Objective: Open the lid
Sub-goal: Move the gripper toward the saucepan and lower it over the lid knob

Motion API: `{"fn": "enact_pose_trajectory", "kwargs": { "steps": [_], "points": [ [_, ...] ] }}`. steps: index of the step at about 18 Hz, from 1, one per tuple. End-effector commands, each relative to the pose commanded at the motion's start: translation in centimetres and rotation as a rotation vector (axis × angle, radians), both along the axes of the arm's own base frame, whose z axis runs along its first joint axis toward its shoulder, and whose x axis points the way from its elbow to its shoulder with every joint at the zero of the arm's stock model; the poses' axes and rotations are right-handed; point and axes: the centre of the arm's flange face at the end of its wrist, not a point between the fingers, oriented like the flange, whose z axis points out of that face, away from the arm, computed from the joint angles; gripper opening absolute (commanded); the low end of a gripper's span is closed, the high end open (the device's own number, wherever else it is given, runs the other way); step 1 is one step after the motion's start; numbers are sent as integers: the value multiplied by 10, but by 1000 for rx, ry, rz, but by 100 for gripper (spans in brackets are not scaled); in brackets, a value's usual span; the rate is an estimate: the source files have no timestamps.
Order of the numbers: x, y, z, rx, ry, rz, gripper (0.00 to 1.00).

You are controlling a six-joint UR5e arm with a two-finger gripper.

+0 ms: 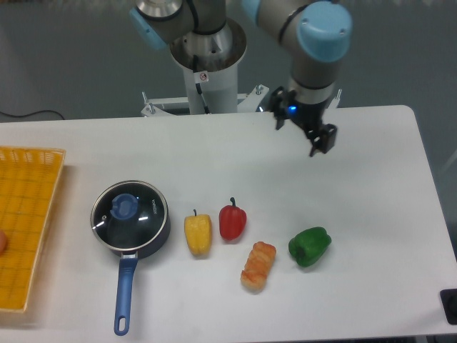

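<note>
The lid (pixel 128 210) sits on the saucepan (pixel 131 230) near the worktop's (pixel 371 186) left edge, while the gripper (pixel 323 140) hovers near the back edge, fingers open.

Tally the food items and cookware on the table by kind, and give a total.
Peppers: 3, yellow, red, green
Bread roll: 1
Saucepan: 1
Lid, resting on the saucepan: 1
Yellow basket: 1
Total: 7
</note>
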Motion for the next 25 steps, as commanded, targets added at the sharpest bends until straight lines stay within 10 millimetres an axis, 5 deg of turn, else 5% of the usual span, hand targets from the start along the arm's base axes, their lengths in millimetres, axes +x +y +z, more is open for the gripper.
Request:
{"fn": "enact_pose_trajectory", "kwargs": {
  "steps": [10, 17, 25],
  "points": [
    [64, 75, -1, 34, 45, -185, 100],
    [114, 130, -19, 45, 59, -320, 100],
    [154, 161, -36, -22, 93, -418, 100]
  ]
}}
